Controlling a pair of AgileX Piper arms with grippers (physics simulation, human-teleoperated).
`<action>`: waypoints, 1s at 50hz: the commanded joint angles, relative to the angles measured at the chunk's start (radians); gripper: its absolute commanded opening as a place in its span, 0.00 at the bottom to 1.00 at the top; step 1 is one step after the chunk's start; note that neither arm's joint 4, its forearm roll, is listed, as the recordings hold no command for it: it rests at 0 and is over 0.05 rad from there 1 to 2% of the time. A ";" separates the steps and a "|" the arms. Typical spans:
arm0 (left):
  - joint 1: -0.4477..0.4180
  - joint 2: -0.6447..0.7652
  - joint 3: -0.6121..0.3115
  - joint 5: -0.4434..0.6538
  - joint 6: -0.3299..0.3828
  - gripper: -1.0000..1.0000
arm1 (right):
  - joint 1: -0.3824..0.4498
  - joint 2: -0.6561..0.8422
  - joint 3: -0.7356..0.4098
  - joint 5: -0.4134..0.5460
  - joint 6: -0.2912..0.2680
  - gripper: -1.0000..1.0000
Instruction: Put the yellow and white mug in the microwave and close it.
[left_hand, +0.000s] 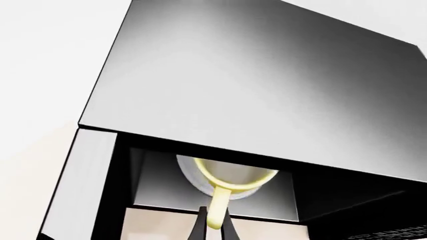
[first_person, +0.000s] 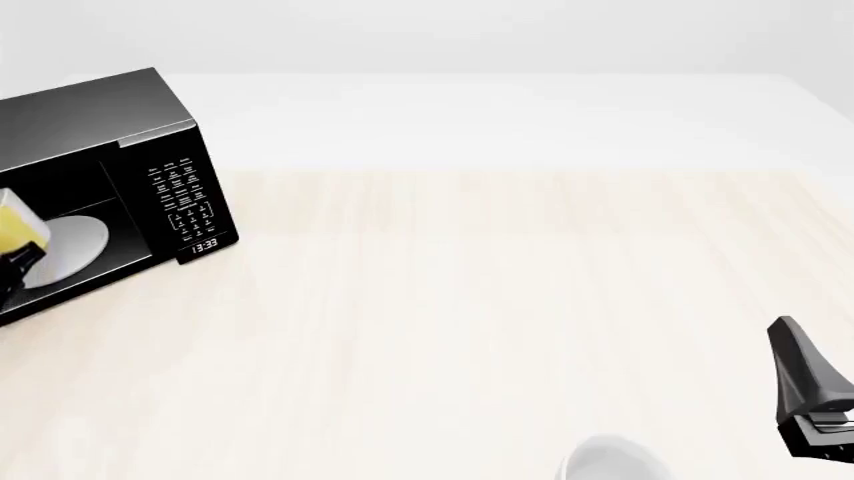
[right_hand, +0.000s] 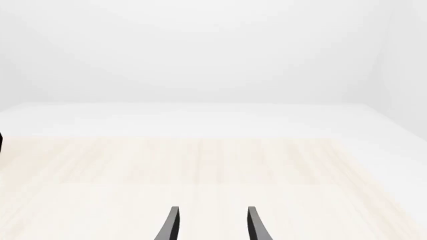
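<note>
The table (first_person: 534, 300) is big and pale, and most of it shows bare wood. At its far left sits the microwave (first_person: 94, 115), a large black box. Its front is open, so the white round plate (first_person: 74, 245) inside can be seen, and the keypad panel (first_person: 184, 200) with its lit clock faces the near side. The door itself is out of the front view.

The left gripper (left_hand: 213, 225) reaches toward the open front. Its two thin fingers (left_hand: 199, 227) are squeezed on the loop handle of the yellow and white mug (left_hand: 230, 177). Holding it by the handle lets the mug go in first. From the front the mug hangs at the left edge of the opening, just above the plate, not set down yet, I think.

The right gripper (right_hand: 210, 225) waits near the right side, far from the microwave, with its fingers apart and nothing between them.

A small white cup (first_person: 611, 462) sits at the near edge.
</note>
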 joint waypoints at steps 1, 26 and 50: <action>-0.002 0.028 -0.041 0.001 -0.017 0.00 | 0.000 0.000 0.000 0.000 0.000 1.00; 0.007 0.119 -0.123 0.002 -0.039 0.00 | 0.000 0.000 0.000 0.000 0.000 1.00; 0.010 0.195 -0.127 -0.018 -0.016 0.00 | 0.000 0.000 0.000 0.000 0.000 1.00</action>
